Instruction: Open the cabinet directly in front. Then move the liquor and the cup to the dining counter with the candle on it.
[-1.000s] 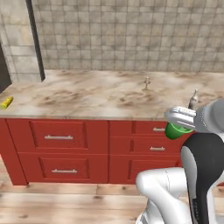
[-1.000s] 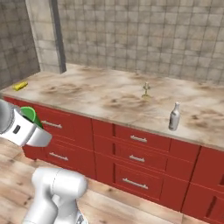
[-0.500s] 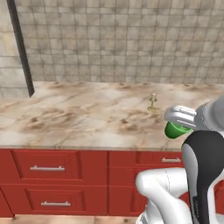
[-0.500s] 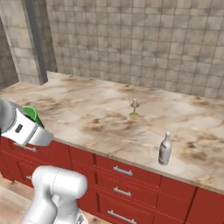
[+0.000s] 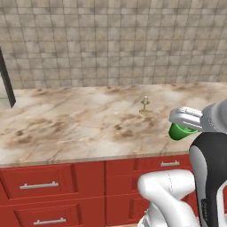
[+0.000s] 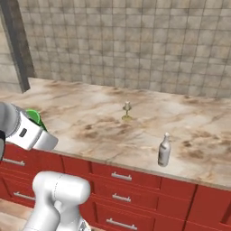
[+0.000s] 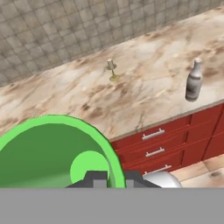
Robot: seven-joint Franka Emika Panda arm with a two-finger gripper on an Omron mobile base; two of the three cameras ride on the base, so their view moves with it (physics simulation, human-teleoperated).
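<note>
**Gripper clamped on cup, held off the near counter edge**

The gripper (image 5: 184,122) is closed on the cup (image 5: 180,131) and holds it in the air, just off the near edge of the counter (image 5: 80,124). In the left base view the cup hangs below the gripper, tilted, at about counter-top height. In the hand view the cup (image 7: 52,153) sits close to the lens with its mouth facing the camera, and the fingertips (image 7: 97,178) show at its lower rim. In the right base view a green sliver of the cup (image 6: 34,116) shows behind the white arm.

The candle (image 6: 127,110) stands upright mid-counter, toward the far tiled wall (image 6: 135,40). The liquor (image 6: 164,150) stands upright near the front edge, right of the candle and well apart from it. Red drawers (image 6: 122,178) with horizontal handles run below the top.
</note>
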